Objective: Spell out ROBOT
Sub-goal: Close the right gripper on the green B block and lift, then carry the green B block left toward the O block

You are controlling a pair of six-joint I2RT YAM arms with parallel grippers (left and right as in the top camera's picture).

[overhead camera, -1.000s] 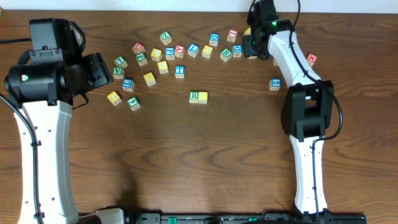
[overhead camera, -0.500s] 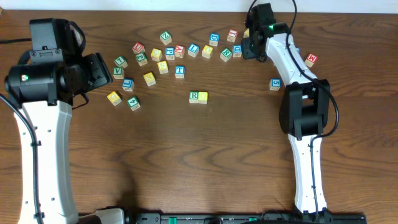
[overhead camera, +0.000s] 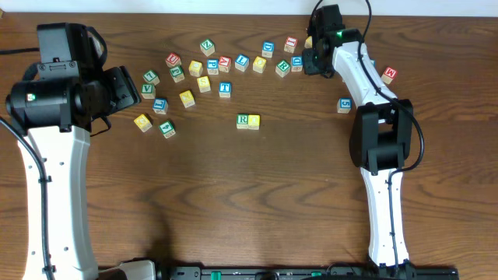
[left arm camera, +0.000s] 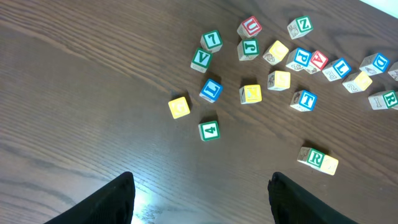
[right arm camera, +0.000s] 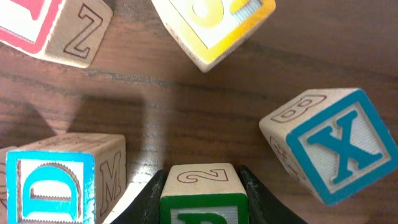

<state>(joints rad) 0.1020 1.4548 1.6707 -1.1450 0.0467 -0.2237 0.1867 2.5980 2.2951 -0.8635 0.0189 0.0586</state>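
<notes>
R cube (overhead camera: 243,120) sits near the middle of the desk (overhead camera: 233,202) with a yellow cube (overhead camera: 254,120) touching its right side, the two forming a short row set apart from everything else. T cube (overhead camera: 225,89), blue-lettered, lies a little beyond and to the left of that pair, at the near edge of a loose scatter of lettered cubes that runs across the far half of the desk. Several more yellow-topped cubes lie in the left part of that scatter. In the scatter's right part the right claw (overhead camera: 311,61) is down among the cubes. The right wrist view shows it pinching a green cube (right arm camera: 200,208), with a dark finger (right arm camera: 152,199) tight against each side. That cube shows a "2" on its upper side. Its green letter is cut off by the frame edge, so it cannot be read for sure. Just left of it stands a blue D cube (right arm camera: 50,186). A blue X cube (right arm camera: 342,146) sits tilted to the right, and a red cube (right arm camera: 31,25) with a Z on its side lies farther off at upper left. From overhead the claw hides the pinched cube. The left claw (left arm camera: 200,180) hangs over bare desk on the left, short of the scatter, with its fingers spread wide and nothing between them.
</notes>
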